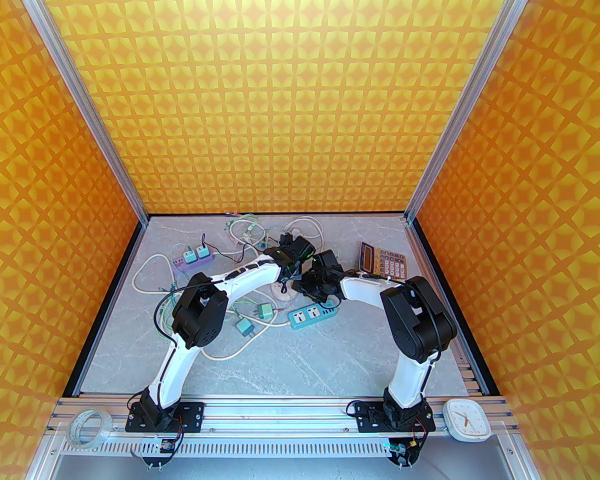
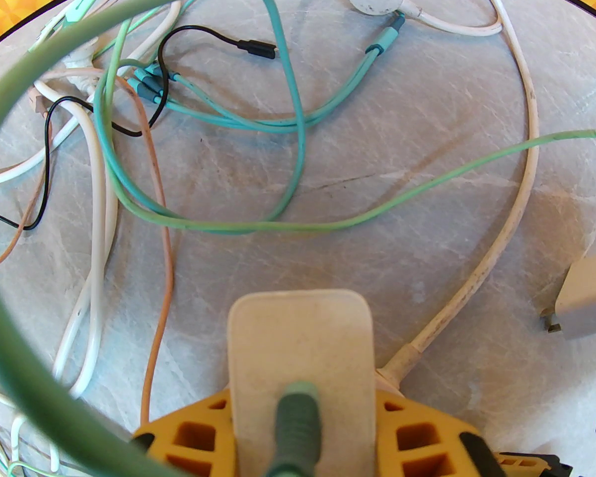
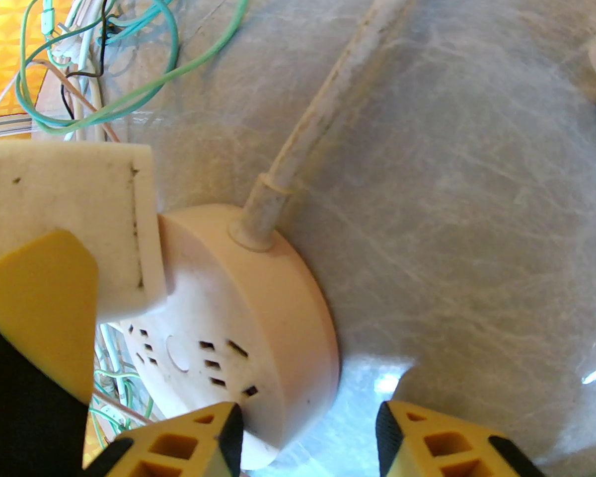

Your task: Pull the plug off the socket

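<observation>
Far left of the table: a purple power strip (image 1: 185,264) with two adapters plugged into it. A loose tangle of cables (image 1: 245,233) lies just beyond it, toward the back wall.

Left gripper (image 2: 303,405): yellow fingers closed tight on either side of the cream plug (image 2: 298,336). A green lead (image 2: 10,316) runs out of the plug's back and loops wide to the left.

The plug sits against the face of the round white socket (image 3: 258,316), near the table's centre, on the socket's left side in the right wrist view. Cannot tell whether its pins are seated or clear. The socket's thick white cord (image 3: 337,92) leads away across the grey table (image 3: 477,216).

Right gripper (image 3: 308,435): jaws well apart, nothing held. One fingertip (image 3: 218,435) touches the socket's rim; the other stands clear of it over bare table.

A teal power strip (image 1: 312,315) lies just nearer than the socket. A calculator (image 1: 382,260) lies far right, near the wall.
</observation>
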`<state>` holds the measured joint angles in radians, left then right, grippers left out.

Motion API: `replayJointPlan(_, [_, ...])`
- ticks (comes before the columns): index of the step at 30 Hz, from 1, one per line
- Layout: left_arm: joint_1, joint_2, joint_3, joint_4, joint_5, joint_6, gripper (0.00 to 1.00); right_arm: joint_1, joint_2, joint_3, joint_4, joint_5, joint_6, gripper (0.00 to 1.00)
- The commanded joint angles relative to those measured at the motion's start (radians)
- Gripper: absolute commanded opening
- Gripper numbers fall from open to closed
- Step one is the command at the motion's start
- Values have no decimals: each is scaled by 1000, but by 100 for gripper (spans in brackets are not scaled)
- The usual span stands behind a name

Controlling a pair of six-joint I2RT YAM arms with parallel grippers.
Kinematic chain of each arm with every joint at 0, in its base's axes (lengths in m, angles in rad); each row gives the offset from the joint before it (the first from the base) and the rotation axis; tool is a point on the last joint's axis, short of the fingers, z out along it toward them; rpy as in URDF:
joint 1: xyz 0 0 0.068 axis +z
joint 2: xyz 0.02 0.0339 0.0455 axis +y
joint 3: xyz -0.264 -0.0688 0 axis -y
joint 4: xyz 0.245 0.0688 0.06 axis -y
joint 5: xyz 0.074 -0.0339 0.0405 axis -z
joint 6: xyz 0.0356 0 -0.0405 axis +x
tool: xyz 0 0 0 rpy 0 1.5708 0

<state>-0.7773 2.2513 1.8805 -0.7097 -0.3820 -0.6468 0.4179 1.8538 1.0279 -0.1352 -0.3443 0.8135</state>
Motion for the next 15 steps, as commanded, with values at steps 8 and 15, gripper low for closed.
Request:
replayJointPlan(8, [-27,16,13,-5,107,0,2,39,109,73,127,-25,9,46])
replayJointPlan(15, [-27,21,13,-4,124,-2,2,52,148,92,64,25,1,35])
